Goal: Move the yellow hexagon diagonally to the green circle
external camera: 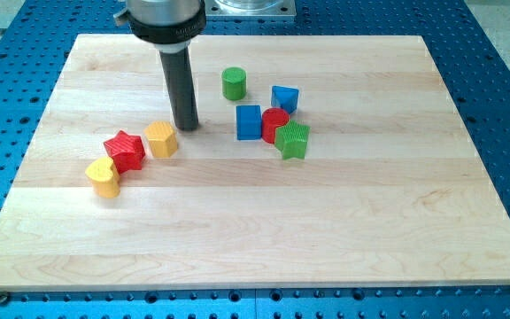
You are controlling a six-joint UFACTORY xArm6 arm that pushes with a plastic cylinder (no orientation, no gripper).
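The yellow hexagon [161, 139] lies left of the board's middle. My tip [186, 126] stands just to its upper right, close to it but with a small gap. The green circle [233, 83] stands further to the upper right, near the board's top middle. A red star [125, 150] touches the hexagon's left side, and a yellow heart-shaped block [104, 176] sits at the star's lower left.
A cluster lies right of the tip: a blue cube [249, 122], a red cylinder [274, 122], a green star [292, 140] and a blue block [284, 97]. The wooden board [326, 230] rests on a blue perforated table.
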